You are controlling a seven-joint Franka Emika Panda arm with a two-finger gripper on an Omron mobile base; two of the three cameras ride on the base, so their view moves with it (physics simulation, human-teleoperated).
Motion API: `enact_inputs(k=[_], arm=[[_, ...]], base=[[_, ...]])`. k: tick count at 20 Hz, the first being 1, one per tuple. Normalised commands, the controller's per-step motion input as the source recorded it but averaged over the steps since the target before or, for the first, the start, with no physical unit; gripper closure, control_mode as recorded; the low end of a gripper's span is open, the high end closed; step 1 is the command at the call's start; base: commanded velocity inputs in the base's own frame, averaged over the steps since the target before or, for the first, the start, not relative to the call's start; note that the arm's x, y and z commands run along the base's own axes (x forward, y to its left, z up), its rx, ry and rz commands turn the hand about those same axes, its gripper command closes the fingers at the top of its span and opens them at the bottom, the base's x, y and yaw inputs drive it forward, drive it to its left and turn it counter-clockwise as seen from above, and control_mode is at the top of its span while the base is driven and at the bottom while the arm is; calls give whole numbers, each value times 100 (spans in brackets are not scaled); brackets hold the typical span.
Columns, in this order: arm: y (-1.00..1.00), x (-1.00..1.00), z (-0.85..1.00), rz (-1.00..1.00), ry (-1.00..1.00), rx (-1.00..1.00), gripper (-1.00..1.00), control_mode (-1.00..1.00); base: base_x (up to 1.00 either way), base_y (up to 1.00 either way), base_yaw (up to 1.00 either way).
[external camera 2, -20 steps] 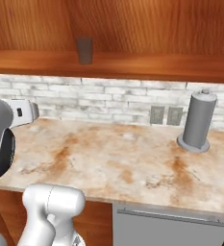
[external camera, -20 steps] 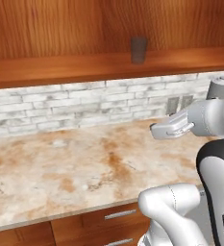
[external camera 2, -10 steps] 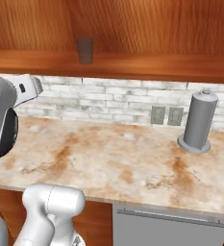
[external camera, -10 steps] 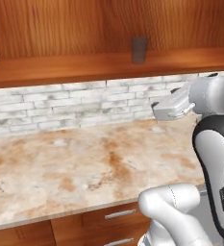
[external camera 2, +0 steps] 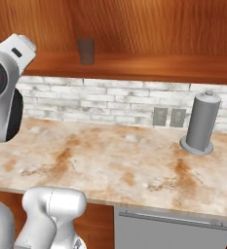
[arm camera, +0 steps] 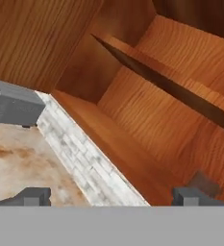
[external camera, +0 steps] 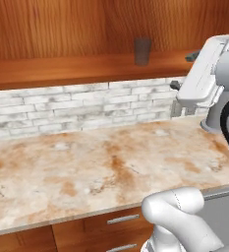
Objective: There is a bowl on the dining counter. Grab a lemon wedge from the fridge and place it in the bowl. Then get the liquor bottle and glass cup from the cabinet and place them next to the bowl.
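The arm is raised toward the open cabinet above the bench. The end effector stands wide and holds nothing; in the hand view its two dark tips sit far apart with only cabinet wood and brick backsplash between them.

The glass cup stands upright on the lowest cabinet shelf, well back from the front edge and apart from everything else. In the right base view the same cup sits at the left part of the shelf, level with the robot's hand and well to its right. In the hand view a dim grey shape at the lower right, just above the right tip, may be the cup, but it is too faint to say.

On the bench a grey cylinder on a round foot stands by the wall outlets, and a grey box-like appliance rests against the backsplash.

No bowl, lemon wedge or liquor bottle can be made out here, so whether the lemon step is finished cannot be told from this. Judging by the empty end effector aimed at the shelf, the work in hand seems to be the reach for the cup. That grasp, carrying it to the bowl, and fetching the bottle all appear left to do.
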Motion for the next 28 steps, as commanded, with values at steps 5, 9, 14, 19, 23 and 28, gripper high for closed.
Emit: enact_inputs(k=[5,9,14,19,23,28], arm=[[-6,-1,6,18,-29,-30,-100,-100],[-14,23,0,-1,2,-15,-100,-100],[-29,20,2,-4,3,-10,-100,-100],[-25,12,-1,-1,0,-6,-100,-100],[-3,10,-7,0,1,0,-100,-100],[-4,41,6,9,0,-4,-100,-100]], base=[[0,0,0],[0,0,0],[0,0,0],[0,0,0],[0,0,0],[0,0,0]])
